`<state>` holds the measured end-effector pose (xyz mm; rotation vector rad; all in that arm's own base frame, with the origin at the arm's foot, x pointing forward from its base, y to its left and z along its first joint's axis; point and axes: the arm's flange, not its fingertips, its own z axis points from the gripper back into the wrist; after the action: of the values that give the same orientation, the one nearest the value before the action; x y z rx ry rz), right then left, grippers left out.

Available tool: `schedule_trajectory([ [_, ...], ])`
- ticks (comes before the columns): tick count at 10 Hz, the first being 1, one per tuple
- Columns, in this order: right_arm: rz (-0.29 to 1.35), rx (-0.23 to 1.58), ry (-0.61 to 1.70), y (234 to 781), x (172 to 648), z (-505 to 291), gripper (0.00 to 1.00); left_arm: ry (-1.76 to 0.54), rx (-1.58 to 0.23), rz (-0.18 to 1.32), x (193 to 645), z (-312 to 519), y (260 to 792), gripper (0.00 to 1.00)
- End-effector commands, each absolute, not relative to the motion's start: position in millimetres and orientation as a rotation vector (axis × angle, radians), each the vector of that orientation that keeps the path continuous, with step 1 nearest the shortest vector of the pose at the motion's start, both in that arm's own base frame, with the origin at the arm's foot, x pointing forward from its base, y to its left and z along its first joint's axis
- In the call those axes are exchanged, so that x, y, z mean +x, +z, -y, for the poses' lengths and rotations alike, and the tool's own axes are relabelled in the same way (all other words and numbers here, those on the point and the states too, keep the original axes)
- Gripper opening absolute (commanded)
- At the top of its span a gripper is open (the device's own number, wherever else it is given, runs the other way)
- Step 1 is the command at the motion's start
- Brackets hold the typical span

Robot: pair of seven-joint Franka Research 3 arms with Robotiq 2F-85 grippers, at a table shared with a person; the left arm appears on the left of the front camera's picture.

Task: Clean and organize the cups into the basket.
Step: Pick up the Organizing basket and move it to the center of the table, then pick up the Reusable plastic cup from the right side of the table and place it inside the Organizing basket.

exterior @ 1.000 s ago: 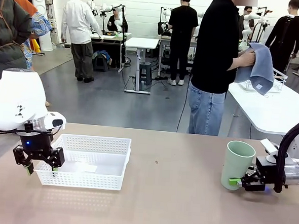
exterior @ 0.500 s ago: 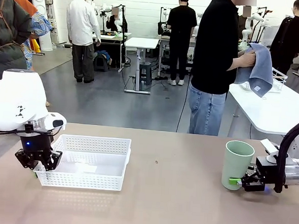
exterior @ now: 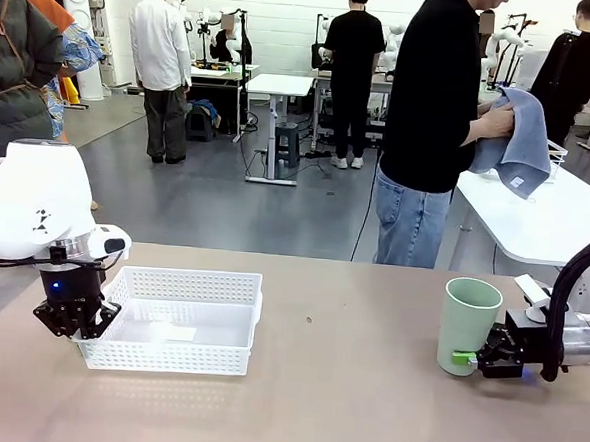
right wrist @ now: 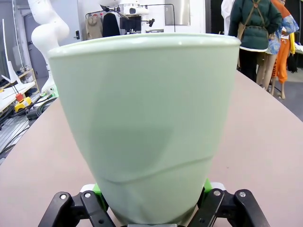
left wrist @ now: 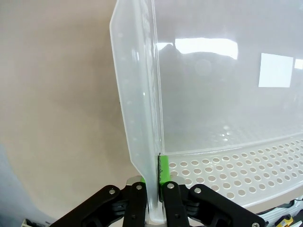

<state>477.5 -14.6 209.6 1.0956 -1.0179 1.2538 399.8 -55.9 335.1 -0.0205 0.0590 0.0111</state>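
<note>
Desk (exterior: 324,403): tan, busy workshop behind.
Left jaws: clamped on basket (exterior: 166,356) wall.
Right jaws: straddling cup (exterior: 467,327), grip unclear.
Tip: hold basket steady.

From the front we look across the table (exterior: 343,414) toward the person (exterior: 431,119), with the basket (exterior: 174,319) at lower left and the mint cup (exterior: 467,322) at lower right. Our left wrist camera looks down close along the basket's end wall; our right wrist camera faces that cup close up, level with the tabletop.
</note>
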Motion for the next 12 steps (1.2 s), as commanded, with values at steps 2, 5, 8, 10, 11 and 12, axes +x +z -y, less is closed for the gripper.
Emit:
schedule_trajectory([
  [2, 1.027, 1.106, 1.28, 207, 476, 16, 0.0, 0.012, -0.033, -0.07, 400, 60, 334, 0.0],
  [5, 1.018, 1.068, 1.246, 212, 467, 14, 0.0, 0.02, -0.041, -0.069, 401, 61, 334, 0.0],
  [8, 1.009, 1.044, 1.264, 277, 423, 5, 0.0, -0.023, -0.004, -0.052, 401, 91, 343, 0.0],
  [10, 1.064, 1.032, 1.263, 332, 402, 15, 0.0, -0.06, 0.042, -0.047, 403, 120, 346, 0.0],
  [11, 1.113, 1.023, 1.261, 358, 394, 21, 0.0, -0.076, 0.064, -0.045, 405, 136, 346, 0.0],
  [12, 1.154, 1.008, 1.264, 385, 387, 25, 0.0, -0.077, 0.078, -0.043, 410, 153, 348, 0.0],
])
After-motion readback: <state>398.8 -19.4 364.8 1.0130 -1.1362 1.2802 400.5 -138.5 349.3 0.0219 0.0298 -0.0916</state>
